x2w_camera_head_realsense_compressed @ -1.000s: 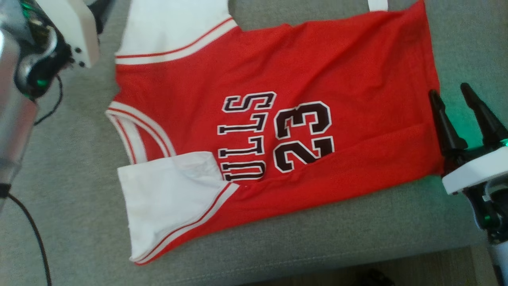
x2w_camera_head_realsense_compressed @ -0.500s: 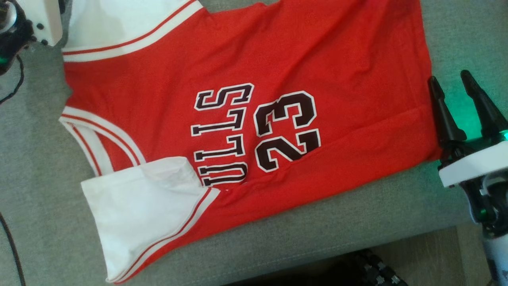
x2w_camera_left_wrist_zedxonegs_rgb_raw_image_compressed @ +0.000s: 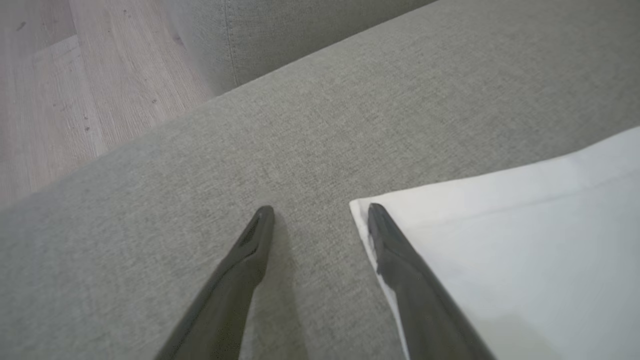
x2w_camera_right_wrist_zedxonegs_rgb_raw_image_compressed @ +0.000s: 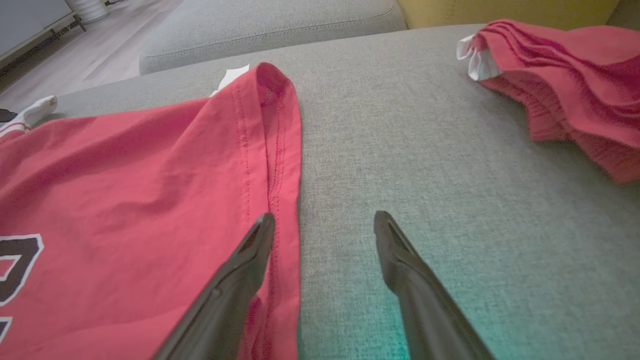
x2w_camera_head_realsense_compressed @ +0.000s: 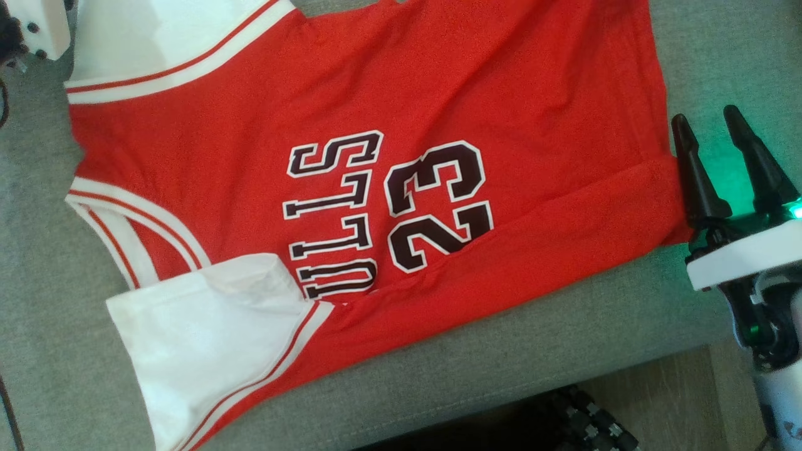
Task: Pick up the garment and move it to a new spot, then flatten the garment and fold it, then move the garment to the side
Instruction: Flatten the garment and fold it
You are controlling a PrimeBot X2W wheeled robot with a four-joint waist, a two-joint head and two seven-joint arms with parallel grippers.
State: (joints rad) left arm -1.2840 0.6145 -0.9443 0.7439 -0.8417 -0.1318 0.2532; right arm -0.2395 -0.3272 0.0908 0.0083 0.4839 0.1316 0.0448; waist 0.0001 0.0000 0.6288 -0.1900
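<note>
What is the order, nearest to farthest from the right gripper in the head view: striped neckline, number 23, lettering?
1. Number 23, near the centre, closest to the right gripper.
2. Lettering, just left of the number.
3. Striped neckline, far left.

Two red garments (x2w_camera_head_realsense_compressed: 438, 81) (x2w_camera_right_wrist_zedxonegs_rgb_raw_image_compressed: 575, 75); two pincers (x2w_camera_left_wrist_zedxonegs_rgb_raw_image_compressed: 320, 210) (x2w_camera_right_wrist_zedxonegs_rgb_raw_image_compressed: 324, 217); one grey sofa (x2w_camera_head_realsense_compressed: 501, 369)
</note>
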